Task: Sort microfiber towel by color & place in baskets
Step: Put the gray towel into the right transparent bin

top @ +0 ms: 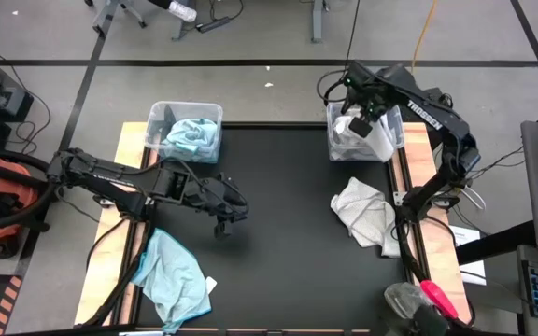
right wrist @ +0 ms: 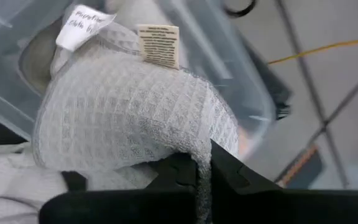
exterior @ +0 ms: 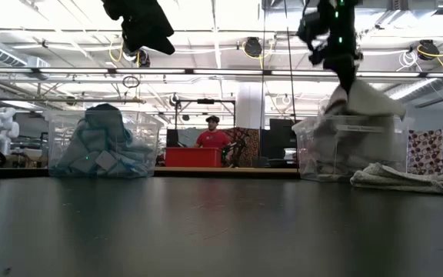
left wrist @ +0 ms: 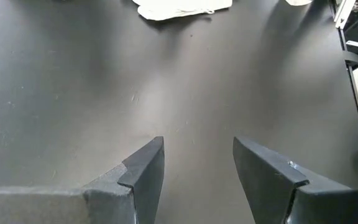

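The left basket [top: 185,131] [exterior: 106,142] of clear plastic holds light blue towels. The right basket [top: 364,133] [exterior: 351,146] holds grey ones. My right gripper [top: 362,121] [exterior: 343,77] [right wrist: 204,180] hangs above the right basket, shut on a grey waffle towel [right wrist: 129,112] [exterior: 364,100]. My left gripper [top: 224,227] [left wrist: 197,174] [exterior: 140,54] hovers open above bare table, left of centre. A blue towel [top: 171,280] lies at the near left, partly over the mat's edge. Another grey towel [top: 367,213] [exterior: 410,178] [left wrist: 179,7] lies flat near the right edge. My right gripper pinches a bunched part of the grey towel [right wrist: 199,163] between its two fingers, coming from above and pointing down. The towel hangs below the fingers, two labels [right wrist: 157,43] showing. Its lower part [exterior: 344,115] reaches into the right basket onto the towels there.
The black mat [top: 288,243] has bare room in its middle and near part. Wooden table strips [top: 110,271] flank it on both sides. A red-handled object [top: 442,301] lies at the near right corner. A person in a red shirt [exterior: 212,137] stands far behind the table.
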Controlling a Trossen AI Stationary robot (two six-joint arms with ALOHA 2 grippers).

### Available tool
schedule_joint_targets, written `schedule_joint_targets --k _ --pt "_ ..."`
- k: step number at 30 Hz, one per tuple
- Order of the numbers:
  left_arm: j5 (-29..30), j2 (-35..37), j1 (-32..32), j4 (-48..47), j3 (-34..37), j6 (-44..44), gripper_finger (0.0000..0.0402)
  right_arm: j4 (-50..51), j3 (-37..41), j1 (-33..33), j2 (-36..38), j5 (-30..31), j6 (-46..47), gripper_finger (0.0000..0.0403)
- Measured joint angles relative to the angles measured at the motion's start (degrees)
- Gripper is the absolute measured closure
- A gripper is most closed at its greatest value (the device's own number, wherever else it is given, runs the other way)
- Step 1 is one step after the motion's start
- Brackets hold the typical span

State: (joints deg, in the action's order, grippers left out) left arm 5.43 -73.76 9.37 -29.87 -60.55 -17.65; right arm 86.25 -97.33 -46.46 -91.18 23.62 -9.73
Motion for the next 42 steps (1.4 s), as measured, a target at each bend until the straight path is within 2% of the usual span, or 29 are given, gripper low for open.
schedule_joint_targets --k 4,9,16,24,37,42 --pt "0.0 0.0 -0.4 0.0 0.0 0.0 0.0204 -6.2 7.2 -1.9 0.0 -4.6 -0.6 0.0401" --pt "-0.8 0.0 -1.3 0.0 0.0 0.0 0.0204 -12.7 14.1 -3.9 0.0 -7.4 -1.7 0.0400" --pt "-0.9 0.0 -1.6 0.0 0.0 0.0 0.0204 -18.3 20.4 -6.9 0.0 -11.7 -1.5 0.0399" --pt "-0.9 0.0 -2.0 0.0 0.0 0.0 0.0204 -23.0 26.3 -9.1 0.0 -14.0 1.0 0.0399" --pt "-0.9 0.0 -2.3 1.2 0.0 -0.1 0.0204 -28.2 30.2 -10.5 0.1 -18.4 4.4 0.0397" --pt "-1.8 0.0 -2.3 1.2 0.0 -1.5 0.0204 -28.1 30.2 -10.6 0.0 -20.0 4.7 0.0364"
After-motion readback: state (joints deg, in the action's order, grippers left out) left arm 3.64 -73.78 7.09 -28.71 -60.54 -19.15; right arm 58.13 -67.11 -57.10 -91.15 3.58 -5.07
